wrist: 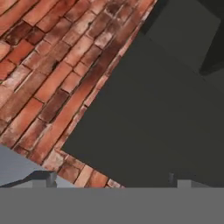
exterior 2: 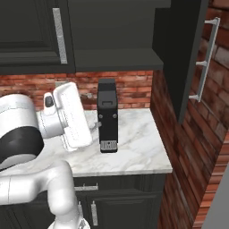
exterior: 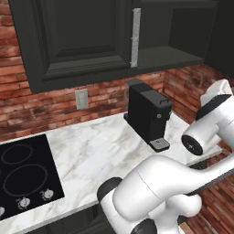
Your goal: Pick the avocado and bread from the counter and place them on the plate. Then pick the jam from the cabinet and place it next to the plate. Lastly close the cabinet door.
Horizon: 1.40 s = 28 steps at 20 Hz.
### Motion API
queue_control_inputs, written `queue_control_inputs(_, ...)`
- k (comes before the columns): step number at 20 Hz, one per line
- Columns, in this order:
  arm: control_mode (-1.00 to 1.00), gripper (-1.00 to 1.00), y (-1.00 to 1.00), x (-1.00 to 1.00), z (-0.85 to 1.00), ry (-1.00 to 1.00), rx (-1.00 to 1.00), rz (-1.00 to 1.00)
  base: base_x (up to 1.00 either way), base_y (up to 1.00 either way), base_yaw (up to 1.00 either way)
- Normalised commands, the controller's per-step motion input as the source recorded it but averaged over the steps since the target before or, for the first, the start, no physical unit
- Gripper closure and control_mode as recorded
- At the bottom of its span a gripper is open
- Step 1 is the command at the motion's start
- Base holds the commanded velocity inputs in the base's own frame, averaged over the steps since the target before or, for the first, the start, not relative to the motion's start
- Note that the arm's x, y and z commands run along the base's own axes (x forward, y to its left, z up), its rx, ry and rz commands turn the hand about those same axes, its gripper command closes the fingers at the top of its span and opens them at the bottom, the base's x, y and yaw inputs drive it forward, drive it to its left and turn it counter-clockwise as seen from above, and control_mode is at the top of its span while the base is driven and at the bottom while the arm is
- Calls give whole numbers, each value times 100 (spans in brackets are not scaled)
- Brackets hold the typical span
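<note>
Across the hand view I am seeing a dark cabinet face (wrist: 148, 109) slanting over a brick wall (wrist: 48, 74), and I cannot place which cabinet it is. Two small dark finger tips (wrist: 48, 178) are peeking up at the bottom edge, set wide apart with nothing between them, so the jaws are probably standing open and empty, though only their very ends are showing.

From the left base view my own arm (exterior: 155, 187) is blocking the near edge of the marble counter (exterior: 91, 151), and the cooktop (exterior: 23, 173) is running off the left side. A black coffee machine (exterior: 147, 113) is standing on the counter near the wall.

From the right base view the open cabinet door (exterior 2: 179, 53) is hanging edge-on beside the shelf, its pale handle (exterior 2: 203, 62) facing the bricks. The cabinet interior (exterior 2: 112, 27) is looking dark and I am making out no contents there.
</note>
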Motion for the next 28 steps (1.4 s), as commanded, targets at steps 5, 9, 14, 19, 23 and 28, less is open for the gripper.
queue_control_inputs(5, -100, -100, 3, -100, 32, -30, 60, 0, 0, 0, 0)
queue_control_inputs(9, -100, -100, 2, -100, 60, -30, 57, 0, 0, 0, 0)
queue_control_inputs(14, -100, -100, 0, -100, 67, -33, 60, 0, 0, 0, 0)
queue_control_inputs(19, -100, -100, 0, -100, 74, -42, 61, 0, 0, 0, 0)
queue_control_inputs(23, -100, -100, 5, -100, 91, -42, 48, 3, 0, 0, 0)
queue_control_inputs(28, -100, -100, 24, -68, 100, -35, 32, 5, 0, 0, 0)
